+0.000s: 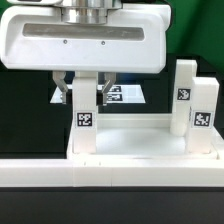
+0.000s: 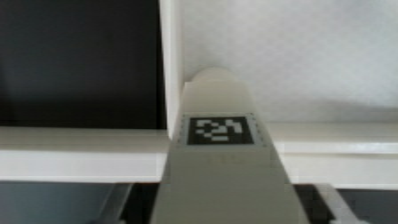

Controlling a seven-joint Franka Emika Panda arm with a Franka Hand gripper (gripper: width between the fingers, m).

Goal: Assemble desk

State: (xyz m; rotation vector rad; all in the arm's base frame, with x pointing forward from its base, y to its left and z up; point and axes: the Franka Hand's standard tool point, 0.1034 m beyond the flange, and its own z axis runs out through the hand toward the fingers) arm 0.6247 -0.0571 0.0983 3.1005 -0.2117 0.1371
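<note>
The tabletop [image 1: 150,140] lies flat on the dark table, its long side running across the exterior view from left to right, rim facing up, just behind the long white bar [image 1: 110,178] that spans the foreground. It is plain white plastic with a low raised edge. 3 legs show in the exterior view, all standing upright with their long axis vertical. 1 leg [image 1: 85,118] stands at the tabletop's corner on the exterior view's left, a black-and-white tag on its near face. The other 2 legs stand close together at the exterior view's right: a taller-looking one [image 1: 185,95] behind and another [image 1: 204,118] in front of it, each carrying a tag. The gripper [image 1: 84,92] hangs straight down over the left leg, its 2 fingers [image 1: 66,92] set on either side of the leg's top and clenched on it. In the wrist view that leg [image 2: 222,150] runs away from the camera as a long square white post, tag facing the lens, its far end meeting the tabletop's corner [image 2: 285,60], with the rim [image 2: 71,140] crossing behind it. A sheet of printed tags [image 1: 125,95] lies on the table behind the gripper.
</note>
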